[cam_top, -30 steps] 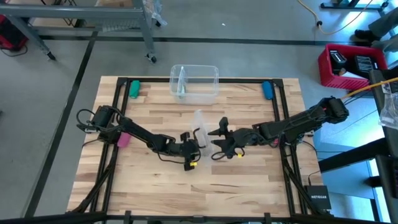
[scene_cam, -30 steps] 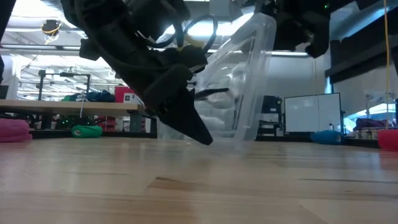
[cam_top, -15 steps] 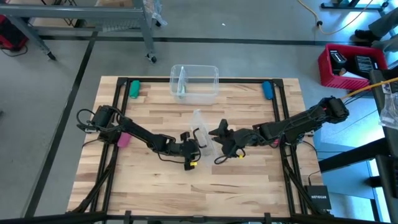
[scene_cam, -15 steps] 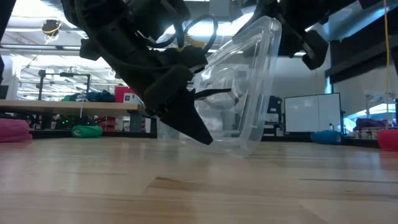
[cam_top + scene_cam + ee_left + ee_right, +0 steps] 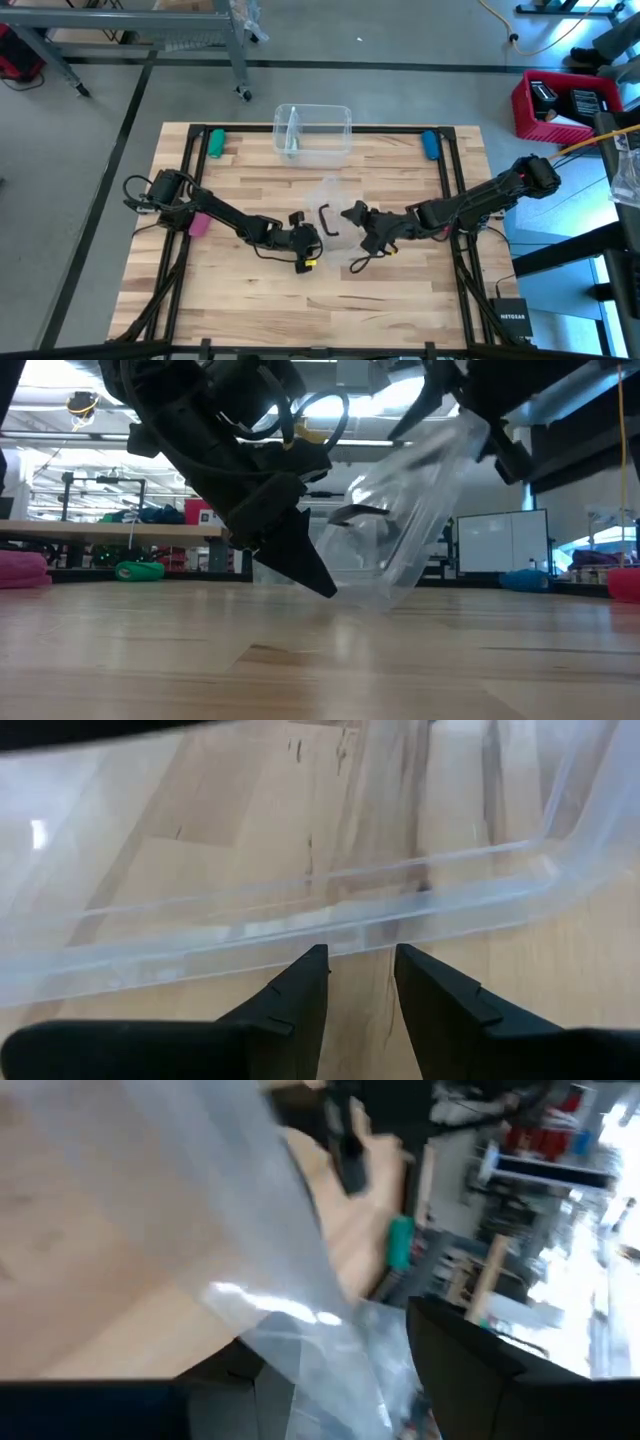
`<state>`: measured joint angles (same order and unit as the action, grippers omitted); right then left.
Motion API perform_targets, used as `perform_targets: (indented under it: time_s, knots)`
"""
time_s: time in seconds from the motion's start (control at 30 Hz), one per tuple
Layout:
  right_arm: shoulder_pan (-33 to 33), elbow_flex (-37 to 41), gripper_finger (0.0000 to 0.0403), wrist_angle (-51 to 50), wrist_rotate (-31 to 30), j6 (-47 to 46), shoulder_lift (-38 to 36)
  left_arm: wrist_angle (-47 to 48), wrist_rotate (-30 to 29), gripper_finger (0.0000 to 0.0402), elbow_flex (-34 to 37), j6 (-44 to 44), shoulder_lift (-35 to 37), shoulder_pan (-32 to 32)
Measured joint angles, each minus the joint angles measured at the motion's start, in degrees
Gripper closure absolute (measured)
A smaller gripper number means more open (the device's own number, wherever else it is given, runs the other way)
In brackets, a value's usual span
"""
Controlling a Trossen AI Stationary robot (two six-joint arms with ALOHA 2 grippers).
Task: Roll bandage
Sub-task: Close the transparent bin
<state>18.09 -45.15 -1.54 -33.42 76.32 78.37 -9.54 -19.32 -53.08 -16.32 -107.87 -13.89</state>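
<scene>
**Both grippers at mid-bench around a clear plastic piece**

High, low and wrist views of the wooden bench (image 5: 400, 300). The right gripper (image 5: 360, 222) is at the middle of the bench, and its fingers (image 5: 470, 1370) are closed on a clear plastic piece (image 5: 420, 510). The piece hangs tilted above the wood, with its lower end close to the surface.

The left gripper (image 5: 312, 236) is just beside the right one, on the side toward the bench's left edge, and points down at the boards. Its fingers (image 5: 300, 995) are a narrow gap apart with nothing between them. Their tips lie next to the rim of the clear piece (image 5: 300, 910); whether they touch it cannot be told.

A clear container (image 5: 312, 133) rests at the middle of the far edge. A green cylinder (image 5: 215, 143) lies at the far left corner, a blue cylinder (image 5: 430, 145) at the far right corner, and a pink roll (image 5: 198, 224) near the left edge, beside the left arm.

The place of the bandage cannot be told from these views.
</scene>
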Motion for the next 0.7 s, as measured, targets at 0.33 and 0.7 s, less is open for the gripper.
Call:
perform_targets:
  time_s: [0.33,0.7]
  knots:
    - [-0.1,-0.1,0.0217,-3.0,6.2,-10.1,0.0,5.7,-0.2,0.0288,-1.5,4.7,4.0,-0.2]
    - [-0.1,-0.1,0.0217,-2.8,7.1,-10.2,-0.1,16.7,-3.9,0.0288,-4.3,17.1,10.4,0.0]
